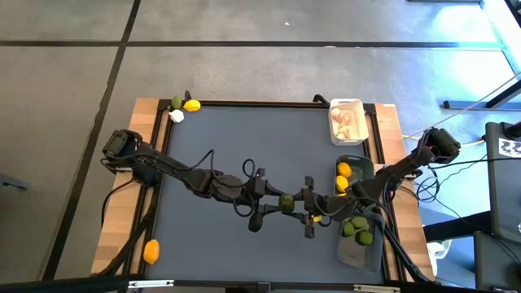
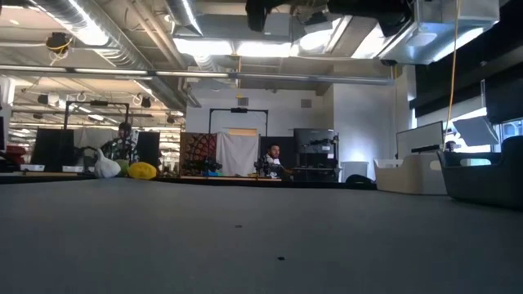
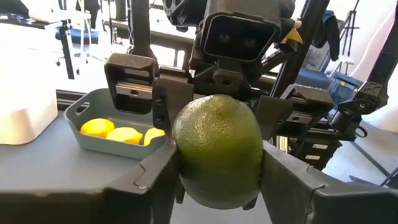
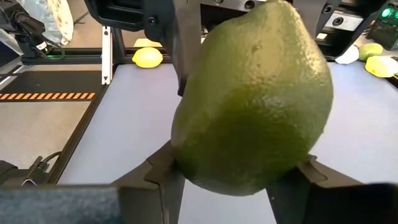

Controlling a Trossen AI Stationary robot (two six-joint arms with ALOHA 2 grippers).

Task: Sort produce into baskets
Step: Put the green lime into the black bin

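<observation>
Dark grey table mat [image 1: 228, 155] is lying on a wooden-edged table, with an open workshop hall showing beyond it in the low view.

- Lime [image 1: 286, 203]: sitting mid-table, right of centre, caught between both grippers at once.
- Left gripper [image 1: 269, 207]: reaching in from the left, its fingers [image 3: 163, 174] pressing the lime's flanks.
- Right gripper [image 1: 309, 213]: meeting it from the right, its fingers [image 4: 163, 169] bearing on the same lime; the grip looks closed, though the fruit is hiding the tips.
- White basket [image 1: 347, 121]: standing at the far right corner, holding pale garlic bulbs [image 1: 345, 120].
- Dark grey-green basket [image 1: 359, 167]: lying just nearer along the right edge, holding lemons [image 1: 343, 171].
- Translucent grey basket [image 1: 364, 248]: resting nearest on the right, holding limes [image 1: 358, 229].
- Loose pieces at the far left corner: a lemon [image 1: 192, 105], a green fruit [image 1: 177, 102] and a white bulb [image 1: 176, 115], sitting close together.
- One more lemon [image 1: 151, 251]: lying on the wooden border at the near left.
</observation>
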